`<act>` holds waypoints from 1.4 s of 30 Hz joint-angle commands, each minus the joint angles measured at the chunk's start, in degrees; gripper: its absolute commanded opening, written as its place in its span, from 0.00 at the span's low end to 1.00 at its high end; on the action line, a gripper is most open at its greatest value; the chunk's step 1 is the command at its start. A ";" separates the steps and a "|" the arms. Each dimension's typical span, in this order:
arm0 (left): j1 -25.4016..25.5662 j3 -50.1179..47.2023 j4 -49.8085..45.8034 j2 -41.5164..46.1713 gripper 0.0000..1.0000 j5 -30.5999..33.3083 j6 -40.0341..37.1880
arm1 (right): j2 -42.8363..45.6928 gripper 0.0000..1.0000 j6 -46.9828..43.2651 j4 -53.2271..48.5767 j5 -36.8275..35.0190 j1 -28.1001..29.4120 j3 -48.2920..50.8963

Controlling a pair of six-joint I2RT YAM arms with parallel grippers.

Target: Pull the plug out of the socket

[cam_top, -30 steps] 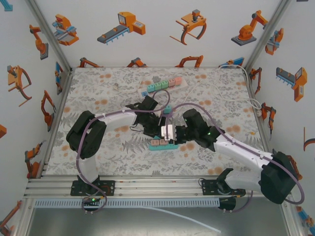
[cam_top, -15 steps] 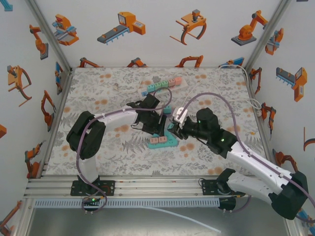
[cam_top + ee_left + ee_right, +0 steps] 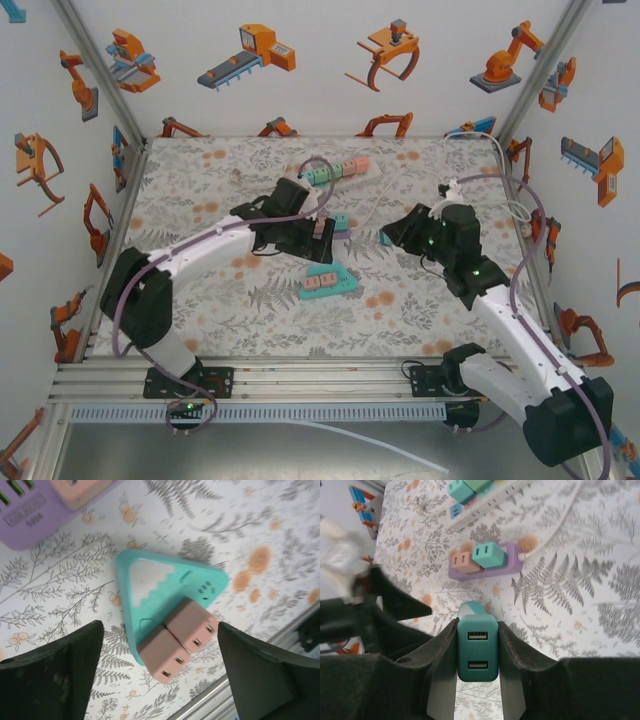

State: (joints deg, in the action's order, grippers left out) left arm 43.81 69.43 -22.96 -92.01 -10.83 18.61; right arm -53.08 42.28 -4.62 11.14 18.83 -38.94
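The floral table (image 3: pixel 200 190) carries a teal triangular socket (image 3: pixel 322 279), a purple strip (image 3: pixel 507 562) and a white strip (image 3: pixel 487 504)

plug (image 3: pixel 477 650): smooth plastic | socket (image 3: pixel 197 582): matt plastic | table (image 3: pixel 215 190): printed matt sheet

Left wrist view, centre: teal triangular plastic socket (image 3: pixel 172 587) with white zigzag-edged patch; two dusty-pink cube adapters (image 3: pixel 177 642) on its lower edge.
Right wrist view, lower centre: teal rectangular plug (image 3: pixel 477 647).
Above it: lilac power strip (image 3: pixel 512 562) with pink and teal cubes.
Overhead view: white tablecloth (image 3: pixel 200 190), grey ferns, orange blossoms.
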 commanded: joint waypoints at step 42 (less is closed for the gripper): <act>1.06 -22.60 12.89 29.86 0.97 4.74 3.37 | -11.56 0.58 6.64 17.68 -1.98 -4.59 21.89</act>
State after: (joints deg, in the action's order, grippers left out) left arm 44.64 47.22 -10.26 -63.59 -7.44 21.23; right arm -68.16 52.10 18.52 12.99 14.39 -16.80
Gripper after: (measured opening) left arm 0.972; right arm 0.574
